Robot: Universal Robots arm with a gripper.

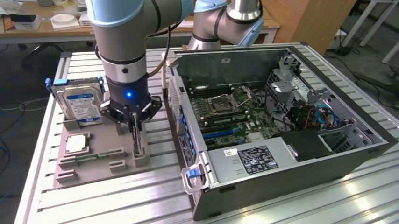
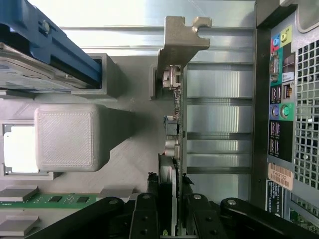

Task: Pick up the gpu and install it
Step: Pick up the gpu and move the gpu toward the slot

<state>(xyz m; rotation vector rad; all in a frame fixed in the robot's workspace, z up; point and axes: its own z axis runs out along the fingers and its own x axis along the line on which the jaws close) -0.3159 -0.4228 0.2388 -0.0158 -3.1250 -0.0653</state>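
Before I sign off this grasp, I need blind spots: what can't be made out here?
Graphics card face: edge-on in wrist view; pincer covers it in exterior view.
Hard drive label text: too small, exterior view.
Memory stick: partly cut off, wrist view.

Matt textured plastic fixture (image 2: 65, 137), gpu (image 2: 175, 124) (pale metal bracket (image 2: 178, 42))

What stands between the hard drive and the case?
The gpu, upright on edge in the tray, with the end effector closed on it, as the exterior view shows.
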